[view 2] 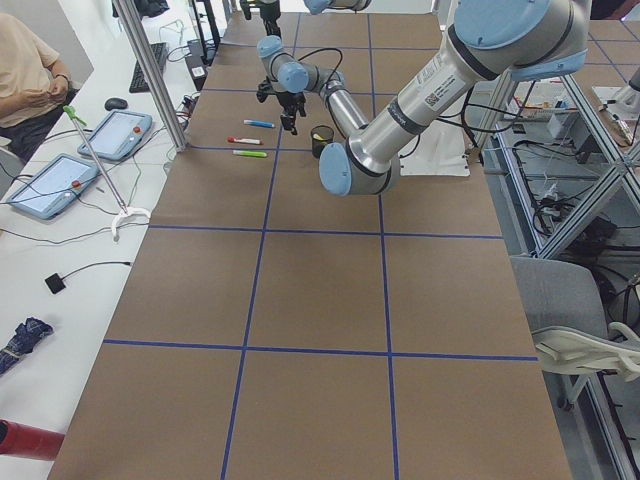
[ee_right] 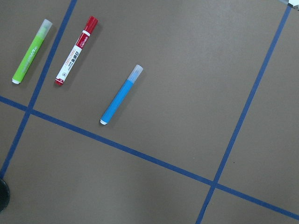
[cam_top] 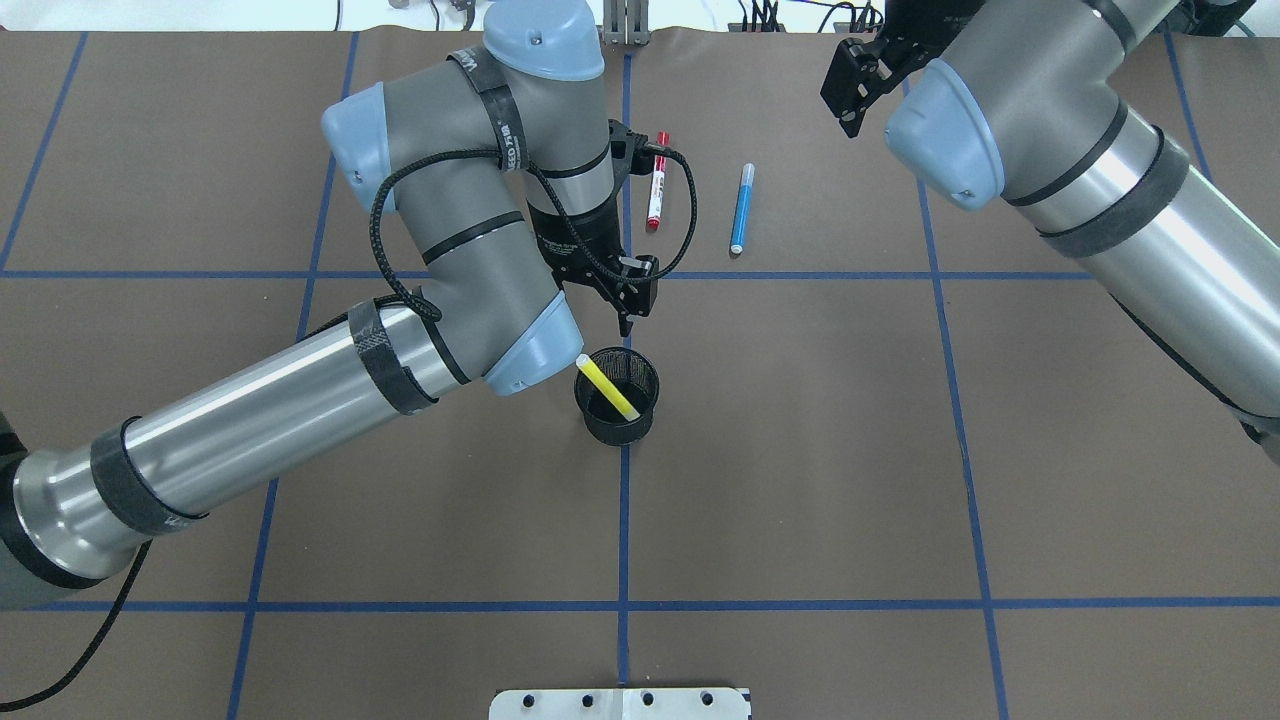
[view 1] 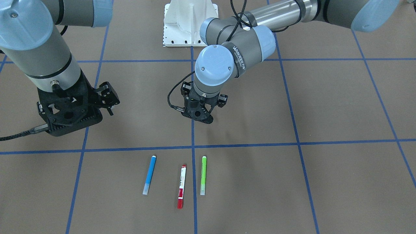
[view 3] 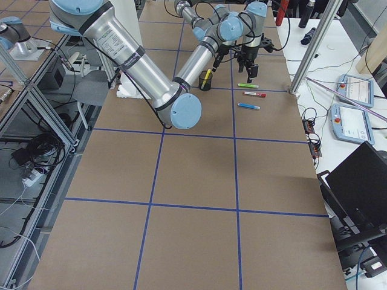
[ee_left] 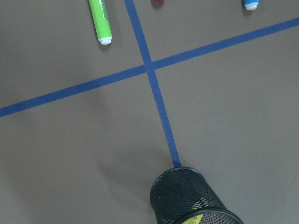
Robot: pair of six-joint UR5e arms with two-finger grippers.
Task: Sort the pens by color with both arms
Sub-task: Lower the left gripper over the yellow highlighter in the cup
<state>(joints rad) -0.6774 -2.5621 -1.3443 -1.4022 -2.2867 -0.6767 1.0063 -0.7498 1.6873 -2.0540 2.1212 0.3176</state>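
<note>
A black mesh cup stands on the table with a yellow pen leaning inside. Right of the cup lie the green pen, the red-capped white marker and, nearest the camera, the blue pen. The left gripper hangs up and right of the cup.

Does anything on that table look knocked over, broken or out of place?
Nothing looks damaged or spilled. The one odd item is the yellow pen, leaning inside the black mesh cup, while the blue pen, red pen and green pen lie side by side on the table.
</note>
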